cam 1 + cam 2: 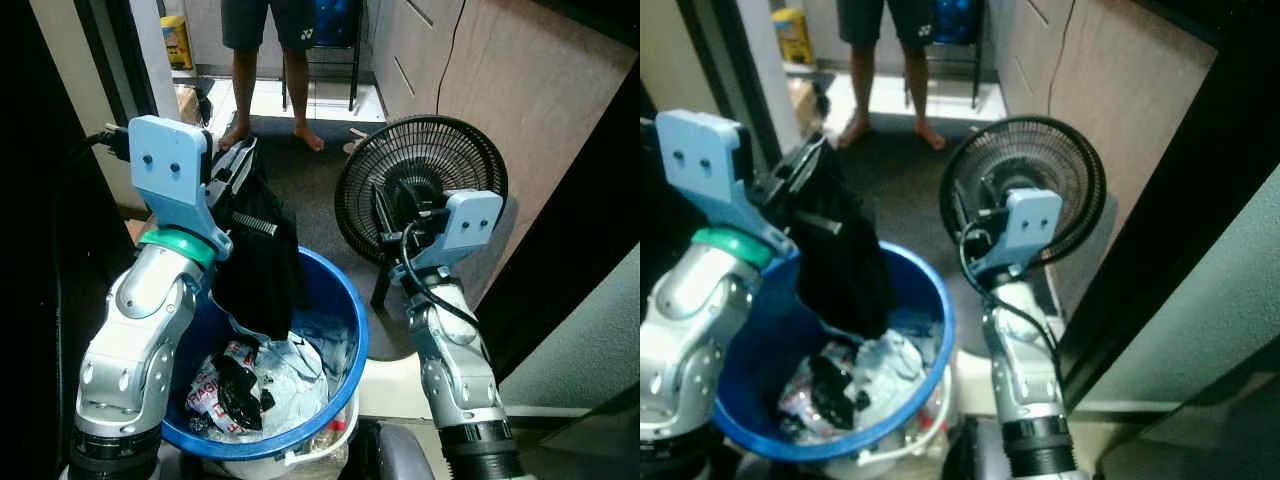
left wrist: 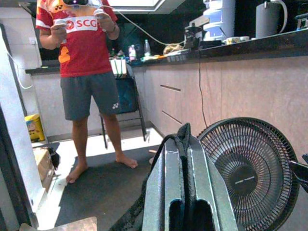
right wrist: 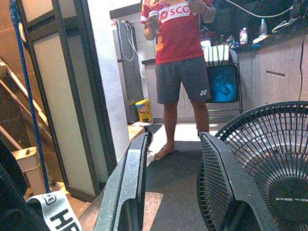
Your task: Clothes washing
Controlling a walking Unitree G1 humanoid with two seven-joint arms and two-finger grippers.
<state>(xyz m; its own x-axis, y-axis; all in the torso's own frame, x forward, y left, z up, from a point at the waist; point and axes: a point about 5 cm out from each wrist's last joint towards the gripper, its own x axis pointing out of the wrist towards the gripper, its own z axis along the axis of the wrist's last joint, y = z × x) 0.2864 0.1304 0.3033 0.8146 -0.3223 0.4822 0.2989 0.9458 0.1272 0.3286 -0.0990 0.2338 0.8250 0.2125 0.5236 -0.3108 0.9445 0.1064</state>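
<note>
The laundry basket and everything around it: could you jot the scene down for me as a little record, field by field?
Basket: blue tub holding mixed clothes, light and dark
Lifted item: black garment hanging over the tub
Left gripper: raised above the tub, shut on the black garment
Right gripper: fingers apart, holding nothing, next to the fan
Fan: black floor fan standing to the robot's right of the tub
Person: standing further back on the dark mat, red shirt, grey shorts, barefoot
</note>
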